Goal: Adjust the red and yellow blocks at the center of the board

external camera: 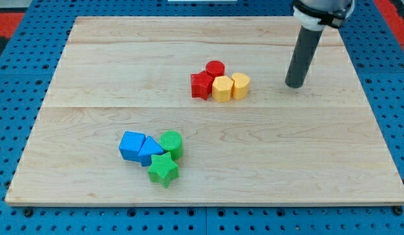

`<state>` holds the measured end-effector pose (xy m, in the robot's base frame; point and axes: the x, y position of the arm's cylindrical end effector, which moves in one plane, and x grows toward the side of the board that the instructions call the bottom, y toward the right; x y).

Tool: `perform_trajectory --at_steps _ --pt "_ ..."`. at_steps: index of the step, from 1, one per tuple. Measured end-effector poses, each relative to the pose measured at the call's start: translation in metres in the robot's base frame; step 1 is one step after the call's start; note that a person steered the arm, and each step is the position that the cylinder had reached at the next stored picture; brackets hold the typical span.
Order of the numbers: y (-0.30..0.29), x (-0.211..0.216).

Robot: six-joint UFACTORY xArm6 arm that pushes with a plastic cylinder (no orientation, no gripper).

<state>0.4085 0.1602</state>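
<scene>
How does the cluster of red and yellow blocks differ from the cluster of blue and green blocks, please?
The red star, red cylinder, yellow hexagon and yellow block sit near the board's centre; the blue cube, blue triangle, green cylinder and green star lie toward the view's bottom left. My tip stands right of the yellow block, far from the blue-green group. Both clusters are tightly packed foursomes.

tip: my tip (294,85) stands on bare board (91,72), right of the centre cluster, apart from it.
centre cluster: red star (201,85), red cylinder (215,68), yellow hexagon (222,89), yellow block (240,85), packed touching.
lower-left cluster: blue cube (132,145), blue wedge (150,151), green cylinder (171,143), green star (163,169), packed.
lane: open wood runs between the clusters.
</scene>
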Motion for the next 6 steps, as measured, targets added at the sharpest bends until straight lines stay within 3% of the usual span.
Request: perform_trajectory --at_steps 1,3,4,5,6 --pt "-0.045 0.015" --pt "-0.122 -0.014" --pt "-0.119 0.010" --pt "-0.078 0.066" --pt "-0.076 0.144"
